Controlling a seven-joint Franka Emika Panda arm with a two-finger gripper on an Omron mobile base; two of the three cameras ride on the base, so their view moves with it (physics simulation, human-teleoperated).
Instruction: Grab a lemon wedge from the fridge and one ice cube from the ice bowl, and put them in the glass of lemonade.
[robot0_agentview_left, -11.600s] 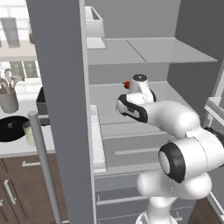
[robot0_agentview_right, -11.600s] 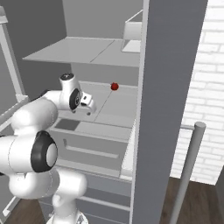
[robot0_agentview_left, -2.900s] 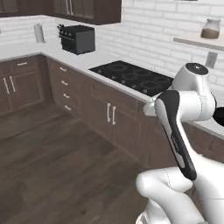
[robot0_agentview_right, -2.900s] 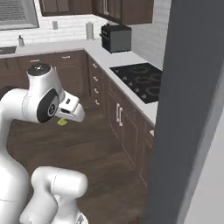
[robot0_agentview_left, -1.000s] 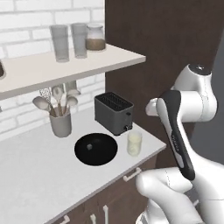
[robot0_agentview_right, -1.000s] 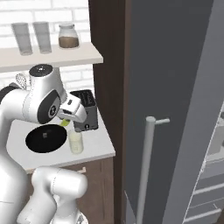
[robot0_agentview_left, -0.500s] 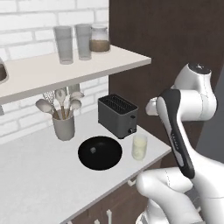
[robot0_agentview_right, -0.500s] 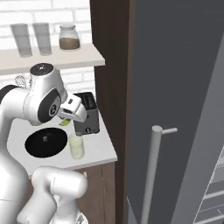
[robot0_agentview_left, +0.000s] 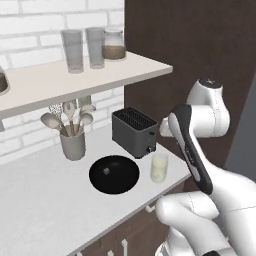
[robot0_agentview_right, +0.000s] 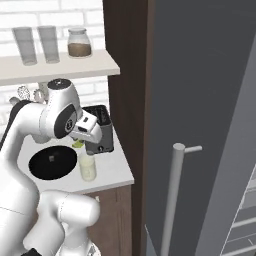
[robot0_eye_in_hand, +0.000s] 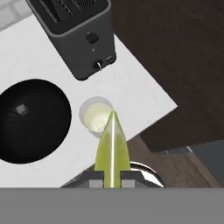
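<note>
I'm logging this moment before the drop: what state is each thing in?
gripper: shut on the lemon wedge, above the counter.
lemon wedge: held, its tip over the glass.
glass of lemonade: upright, filled, nothing added yet.
ice bowl: on the counter, one ice cube inside.
toaster: slots empty.
jar: brown-filled, on the shelf.

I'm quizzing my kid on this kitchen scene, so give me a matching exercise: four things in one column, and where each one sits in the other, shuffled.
1. lemon wedge
2. ice cube
3. brown-filled jar
4. toaster

A. on the upper shelf
B. in the black ice bowl
C. held in the pincer
D. on the counter behind the glass of lemonade

Pairs: 1-C, 2-B, 3-A, 4-D
</note>
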